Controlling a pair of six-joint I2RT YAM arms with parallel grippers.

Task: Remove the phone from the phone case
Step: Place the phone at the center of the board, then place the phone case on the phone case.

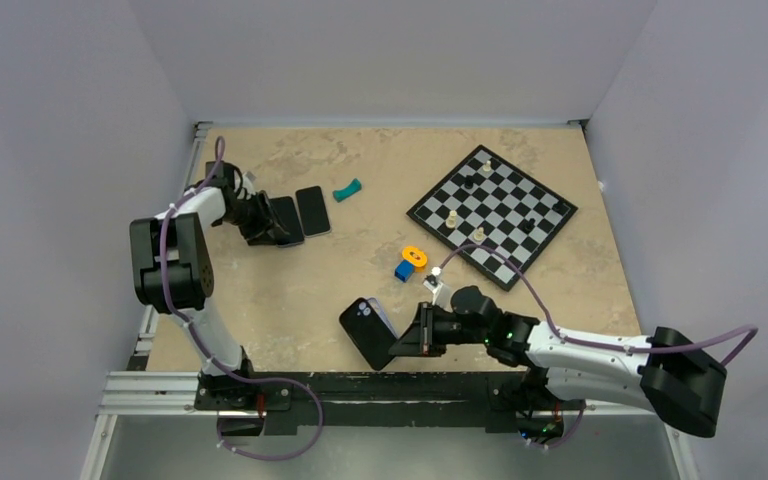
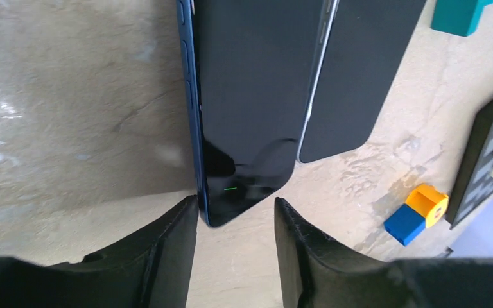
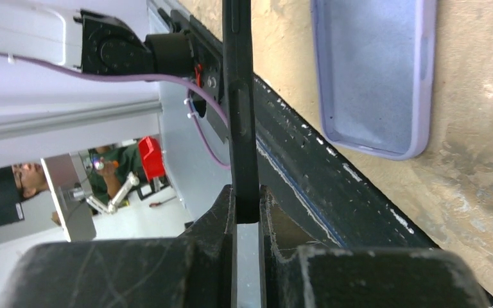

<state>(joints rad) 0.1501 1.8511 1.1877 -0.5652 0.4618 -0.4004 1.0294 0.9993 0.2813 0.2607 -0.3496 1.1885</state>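
My right gripper is shut on a black phone and holds it roughly flat above the table's front edge. In the right wrist view the phone looks thin between my fingers, and my gripper clamps its end. The empty lavender phone case lies open side up on the table beside it, and a sliver of the case shows in the top view. My left gripper is open at the back left. Its fingers flank the corner of a dark blue phone lying flat.
A second black phone lies next to the blue one. A teal piece is at the back, a chessboard with several pieces at the right, and an orange and blue block mid-table. The black frame rail runs along the front.
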